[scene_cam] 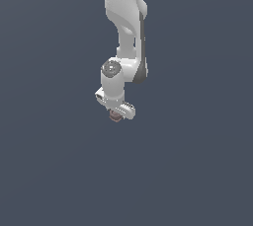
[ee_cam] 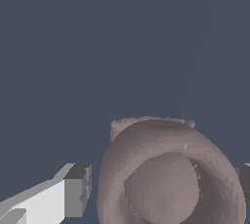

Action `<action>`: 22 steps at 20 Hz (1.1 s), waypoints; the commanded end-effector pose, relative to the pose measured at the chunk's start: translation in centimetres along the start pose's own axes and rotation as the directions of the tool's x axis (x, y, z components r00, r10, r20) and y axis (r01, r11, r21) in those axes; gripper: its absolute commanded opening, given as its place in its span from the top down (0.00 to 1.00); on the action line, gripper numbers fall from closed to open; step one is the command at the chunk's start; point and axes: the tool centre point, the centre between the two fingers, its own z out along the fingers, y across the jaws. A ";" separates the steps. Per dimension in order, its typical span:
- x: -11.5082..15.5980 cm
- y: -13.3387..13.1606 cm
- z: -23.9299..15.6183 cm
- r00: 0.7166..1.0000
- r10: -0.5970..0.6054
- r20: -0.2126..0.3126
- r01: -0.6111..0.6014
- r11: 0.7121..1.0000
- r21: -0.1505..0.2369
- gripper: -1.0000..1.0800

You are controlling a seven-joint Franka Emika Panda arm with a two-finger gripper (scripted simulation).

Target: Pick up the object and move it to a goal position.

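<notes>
The object point(scene_cam: 115, 117) is a tiny brownish-mauve knob that sits right under the white hand in the exterior view. In the wrist view the object point(ee_cam: 168, 179) looms large, a round rim around a domed middle. My gripper point(scene_cam: 117, 114) is open around it, and its fingers are barely visible in the exterior view. In the wrist view one grey pad point(ee_cam: 77, 191) stands close to the object's side, and the other pad point(ee_cam: 244, 184) meets its opposite edge. The gripper point(ee_cam: 163, 191) straddles the object.
A plain dark blue-grey surface point(scene_cam: 59, 161) fills both views with no other objects. The white arm point(scene_cam: 126, 18) comes down from the top middle of the exterior view.
</notes>
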 end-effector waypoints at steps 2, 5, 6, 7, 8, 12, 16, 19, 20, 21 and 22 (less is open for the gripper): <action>0.1 0.0 0.6 1.000 0.001 -0.001 -0.001 1.000 0.001 0.04; 0.1 0.0 0.6 1.000 0.001 -0.001 -0.001 1.000 0.001 1.00; 0.1 0.0 0.6 1.000 0.001 -0.001 -0.001 1.000 0.001 1.00; 0.1 0.0 0.6 1.000 0.001 -0.001 -0.001 1.000 0.001 1.00; 0.1 0.0 0.6 1.000 0.001 -0.001 -0.001 1.000 0.001 1.00; 0.1 0.0 0.6 1.000 0.001 -0.001 -0.001 1.000 0.001 1.00; 0.1 -0.1 0.5 1.000 0.001 -0.002 -0.001 1.000 0.002 1.00; -0.3 -0.1 0.1 1.000 0.001 -0.002 -0.001 1.000 0.002 1.00; -0.4 -0.1 -0.1 1.000 0.001 -0.002 -0.001 1.000 0.002 1.00; -0.6 -0.1 -0.3 1.000 0.001 -0.002 -0.001 1.000 0.002 1.00; -0.9 -0.2 -0.6 1.000 0.001 -0.002 -0.001 1.000 0.002 1.00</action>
